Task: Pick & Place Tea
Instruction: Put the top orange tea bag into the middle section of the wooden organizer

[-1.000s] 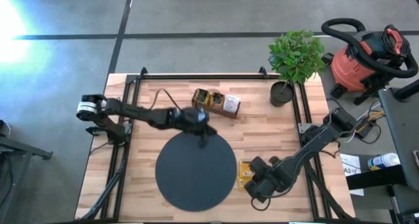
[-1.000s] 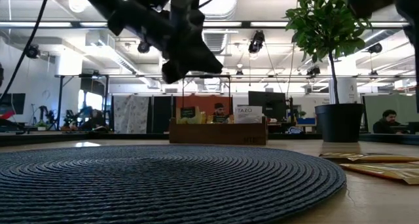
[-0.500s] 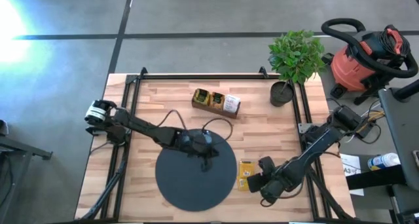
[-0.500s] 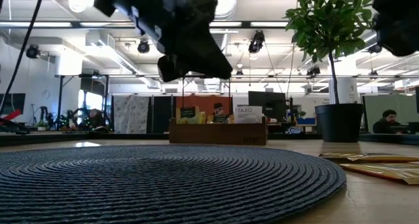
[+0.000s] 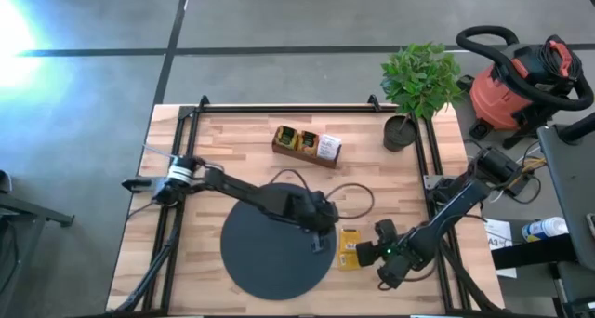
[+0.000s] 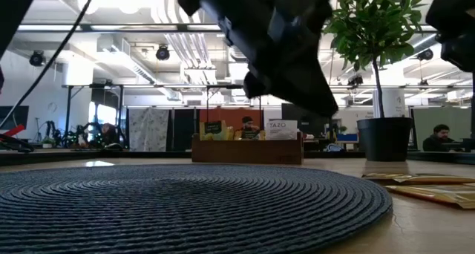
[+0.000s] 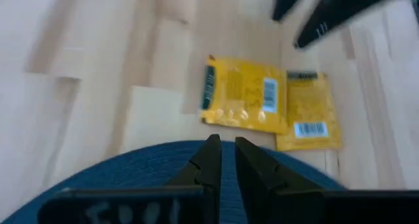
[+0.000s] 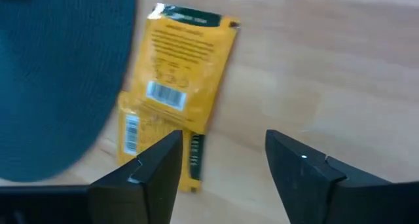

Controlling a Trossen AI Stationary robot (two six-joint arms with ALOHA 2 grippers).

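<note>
My left gripper [image 7: 222, 160], fingers nearly together and empty, hovers above the round dark woven mat's [image 5: 270, 262] right edge. Just beyond it lie two flat yellow paper tea sachets [image 5: 350, 247], overlapping on pale wood tabletop [image 5: 232, 160], probably for picking. My right gripper [image 8: 222, 155] stands partly open, empty, beside them.

Two yellow tea sachets [image 5: 350, 246] lie flat on the wooden table, just beside the edge of the round dark mat, one partly overlapping the other. Each shows a dark-green strip along one end and a white barcode. More sachets [image 5: 308, 142] stand upright in the wooden tray.
</note>
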